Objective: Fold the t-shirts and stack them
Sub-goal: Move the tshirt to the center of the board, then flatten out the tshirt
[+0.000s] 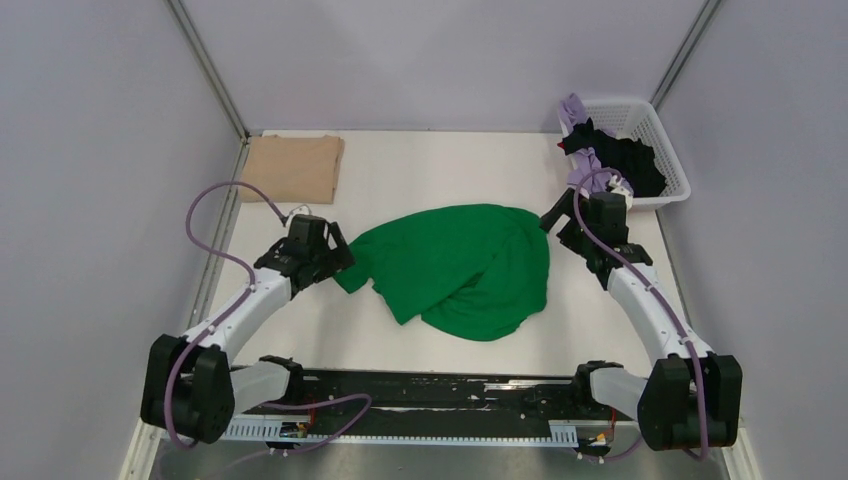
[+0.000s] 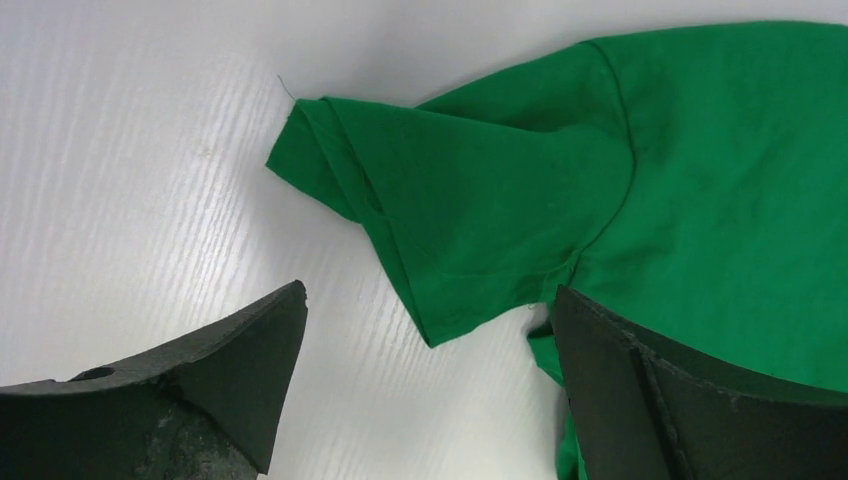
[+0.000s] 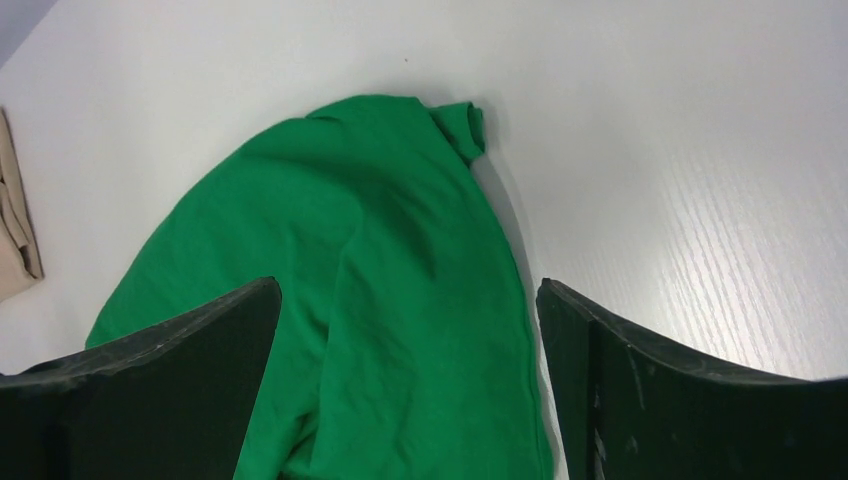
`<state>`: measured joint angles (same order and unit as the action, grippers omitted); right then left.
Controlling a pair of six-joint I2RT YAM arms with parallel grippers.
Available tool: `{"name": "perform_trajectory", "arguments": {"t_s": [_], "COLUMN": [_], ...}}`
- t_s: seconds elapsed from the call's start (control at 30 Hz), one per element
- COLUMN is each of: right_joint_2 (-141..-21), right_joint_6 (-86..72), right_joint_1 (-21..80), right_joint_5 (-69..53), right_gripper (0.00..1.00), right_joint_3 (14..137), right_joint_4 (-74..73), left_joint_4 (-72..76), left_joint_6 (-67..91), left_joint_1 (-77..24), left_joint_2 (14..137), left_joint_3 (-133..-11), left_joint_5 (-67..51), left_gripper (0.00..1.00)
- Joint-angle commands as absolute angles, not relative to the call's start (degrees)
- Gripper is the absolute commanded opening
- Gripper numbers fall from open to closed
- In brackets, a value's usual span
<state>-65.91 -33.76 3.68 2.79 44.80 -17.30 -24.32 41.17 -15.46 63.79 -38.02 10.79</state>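
Green t-shirt (image 1: 455, 265), one, lies crumpled; tan t-shirt (image 1: 293, 165), one, folded; left fingers (image 2: 230, 370) and right fingers (image 3: 190, 350) spread wide, empty.

white lattice basket (image 1: 668, 150) stands far right on the table (image 1: 420, 170).

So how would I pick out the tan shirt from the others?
On the white table, look to the far left corner. The tan t-shirt lies there alone, a flat neat rectangle, unlike the rumpled green t-shirt mid-table and the lilac and black tees heaped in the basket.
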Motion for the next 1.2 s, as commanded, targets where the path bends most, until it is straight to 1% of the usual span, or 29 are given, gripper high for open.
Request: {"name": "perform_trajectory", "arguments": {"t_s": [0.0, 0.03, 0.1, 0.2, 0.27, 0.37, 0.47, 0.6, 0.67, 0.7, 0.77, 0.9, 1.03, 1.17], "right_joint_2": [-62.7, -62.0, -60.7, -58.6, -57.4, -55.6, -53.1, -51.1, -51.7, -52.6, -55.5, -63.9, -73.7, -85.2], "right_joint_6": [-33.8, -34.3, -35.3, -35.6, -35.1, -34.9, -35.1, -35.9, -36.2, -36.1, -36.4, -34.3, -33.7, -30.3], "right_joint_1": [3.9, 3.8, 3.8, 3.8, 3.8, 3.9, 3.8, 3.8, 3.8, 3.8, 3.9, 3.9, 3.3, 2.8], "right_joint_5": [1.0, -0.7, -3.3, -6.0, -7.7, -8.4, -7.9, -4.7, -3.8, -3.1, -1.3, 2.9, 7.5, 6.1], "right_gripper": [1.00, 1.00, 1.00, 1.00, 1.00, 1.00, 1.00, 1.00, 1.00, 1.00, 1.00, 1.00, 1.00, 0.92], "right_joint_3": [42.6, 42.0, 40.8, 38.8, 37.7, 36.2, 34.5, 33.1, 33.6, 34.2, 36.0, 41.7, 50.5, 58.6], "right_joint_4": [-20.2, -20.7, -21.6, -22.9, -24.5, -27.6, -30.4, -31.0, -30.3, -29.7, -29.3, -26.8, -26.3, -23.6], "left_joint_4": [-17.6, -17.2, -15.9, -13.6, -12.8, -10.5, -7.2, -4.9, -3.2, -2.6, -2.4, -0.8, -0.6, -1.2], "left_joint_6": [41.8, 41.9, 42.0, 42.1, 42.2, 42.6, 42.7, 42.0, 41.4, 41.3, 40.8, 40.3, 39.5, 38.7], "left_joint_1": [-13.1, -12.6, -11.3, -10.0, -9.9, -9.8, -9.8, -10.0, -10.0, -10.0, -10.0, -10.0, -10.0, -10.0], "left_joint_2": [69.9, 72.0, 74.9, 78.0, 80.1, 83.2, 86.6, 89.0, 89.3, 89.3, 89.0, 84.8, 78.7, 73.6], "left_joint_3": [-38.9, -38.8, -38.8, -39.0, -39.5, -39.8, -40.0, -40.6, -40.5, -40.6, -41.0, -39.3, -37.0, -35.3], "left_joint_5": [6.9, 6.5, 5.5, 5.1, 6.2, 5.8, 2.3, -1.1, -2.5, -3.2, -3.8, -3.2, -2.3, -1.3], "left_gripper": [0.97, 0.97, 0.92, 0.90, 0.87, 0.79, 0.71, 0.49, 0.29, 0.09, 0.00, 0.00, 0.00, 0.00]}}
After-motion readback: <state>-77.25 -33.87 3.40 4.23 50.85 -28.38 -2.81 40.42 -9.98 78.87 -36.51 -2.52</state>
